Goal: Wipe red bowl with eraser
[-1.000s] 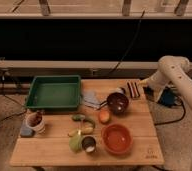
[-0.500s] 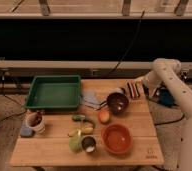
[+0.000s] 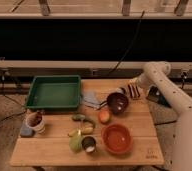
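Note:
The red bowl (image 3: 117,138) is wide, shallow and orange-red, and stands near the table's front right. The eraser (image 3: 134,90), a small black block with pale stripes, lies at the back right of the table, behind the smaller dark maroon bowl (image 3: 117,102). My gripper (image 3: 128,88) hangs at the end of the white arm that reaches in from the right. It is right at the eraser's right side, far behind the red bowl. Whether it touches the eraser does not show.
A green tray (image 3: 54,92) sits at the back left, with a blue-grey cloth (image 3: 91,98) beside it. An orange (image 3: 104,116), green and yellow fruit (image 3: 81,131), a small cup (image 3: 89,144) and a white mug (image 3: 35,122) lie across the front of the wooden table (image 3: 49,152).
The arm has swung left and lower, bringing my gripper from right of the eraser down to it. Nothing on the table has moved.

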`<state>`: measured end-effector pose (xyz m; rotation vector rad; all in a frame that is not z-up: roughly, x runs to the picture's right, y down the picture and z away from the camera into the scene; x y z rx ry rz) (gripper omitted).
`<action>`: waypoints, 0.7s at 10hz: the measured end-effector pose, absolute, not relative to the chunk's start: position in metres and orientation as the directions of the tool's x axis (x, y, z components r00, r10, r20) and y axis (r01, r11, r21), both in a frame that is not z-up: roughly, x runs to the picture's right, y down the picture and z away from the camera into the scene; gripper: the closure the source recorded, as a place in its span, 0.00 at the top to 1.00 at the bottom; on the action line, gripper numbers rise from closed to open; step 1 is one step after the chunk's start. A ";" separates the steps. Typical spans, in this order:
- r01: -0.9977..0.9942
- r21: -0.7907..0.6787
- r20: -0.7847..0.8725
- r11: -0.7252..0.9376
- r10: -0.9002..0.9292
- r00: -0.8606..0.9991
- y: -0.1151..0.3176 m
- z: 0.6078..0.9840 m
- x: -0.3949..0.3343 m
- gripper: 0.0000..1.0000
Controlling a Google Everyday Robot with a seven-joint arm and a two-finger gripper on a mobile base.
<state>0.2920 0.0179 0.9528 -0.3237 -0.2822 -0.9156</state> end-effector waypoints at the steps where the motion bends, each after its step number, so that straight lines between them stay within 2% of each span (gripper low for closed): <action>1: 0.822 -0.157 0.362 0.548 -0.742 0.564 0.016 0.958 0.288 0.80; 7: 0.882 -0.189 0.338 0.432 -0.815 0.471 0.006 0.983 0.268 0.80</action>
